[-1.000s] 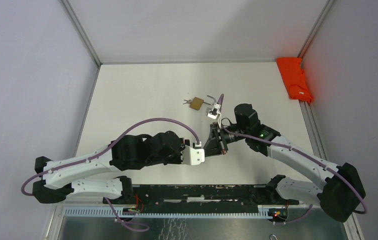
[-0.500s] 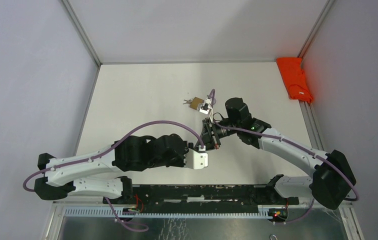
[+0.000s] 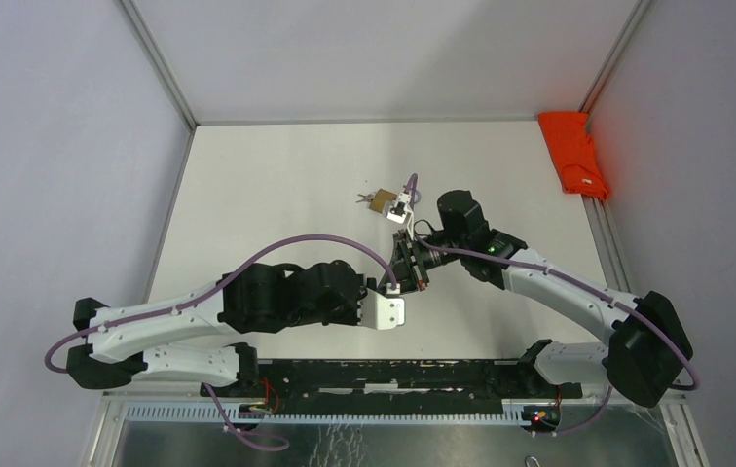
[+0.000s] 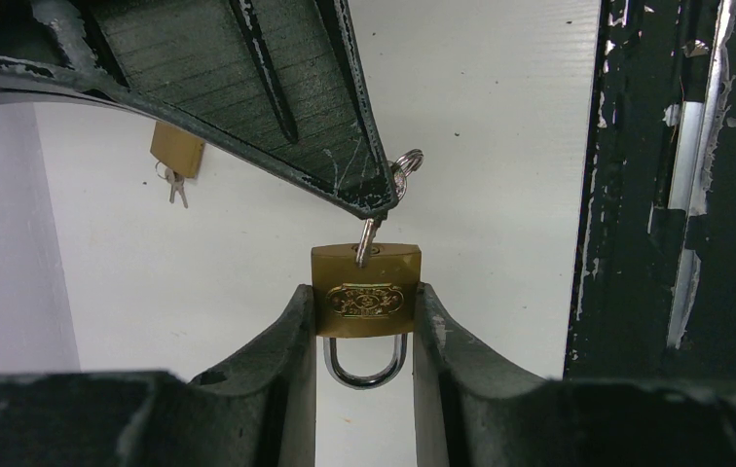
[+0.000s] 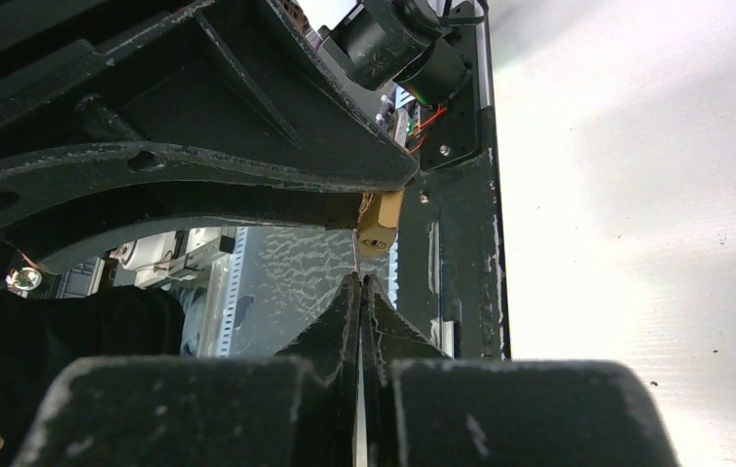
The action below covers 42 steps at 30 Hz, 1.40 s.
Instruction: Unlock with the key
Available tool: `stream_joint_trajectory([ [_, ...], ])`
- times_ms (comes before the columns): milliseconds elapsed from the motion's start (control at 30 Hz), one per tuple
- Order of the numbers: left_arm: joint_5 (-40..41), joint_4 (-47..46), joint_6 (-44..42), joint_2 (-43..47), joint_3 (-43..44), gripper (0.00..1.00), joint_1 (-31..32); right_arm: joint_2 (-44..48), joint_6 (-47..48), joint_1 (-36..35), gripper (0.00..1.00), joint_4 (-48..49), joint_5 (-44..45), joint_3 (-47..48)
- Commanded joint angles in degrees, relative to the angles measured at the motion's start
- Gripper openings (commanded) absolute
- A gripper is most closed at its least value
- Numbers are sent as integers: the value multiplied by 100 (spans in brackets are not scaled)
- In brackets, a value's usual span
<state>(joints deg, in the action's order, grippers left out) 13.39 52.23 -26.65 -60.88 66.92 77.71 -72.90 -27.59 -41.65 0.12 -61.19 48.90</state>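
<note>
Key [image 4: 368,241], head hidden inside the tight-shut right pincer [image 5: 360,283], meets padlock [image 4: 365,301] clamped by left pincer [image 4: 364,294].

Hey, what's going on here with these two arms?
The left gripper holds a brass padlock by its sides. The right gripper is shut on the key, whose blade sits beside the padlock's keyhole. The shackle looks closed, so it is not yet unlocked. A second padlock with keys lies on the table beyond.
</note>
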Motion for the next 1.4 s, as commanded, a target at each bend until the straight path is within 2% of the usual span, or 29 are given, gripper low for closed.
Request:
stream_joint_trajectory([
  [0,-37,-398,-1,81,177,2,50,166,130,-36,0,-1,274,207],
  [667,74,-303,99,131,99,2,53,381,341,-22,0,-477,428,225],
  [1367,-153,-309,122,-35,309,2,51,144,235,-35,0,-288,319,251],
])
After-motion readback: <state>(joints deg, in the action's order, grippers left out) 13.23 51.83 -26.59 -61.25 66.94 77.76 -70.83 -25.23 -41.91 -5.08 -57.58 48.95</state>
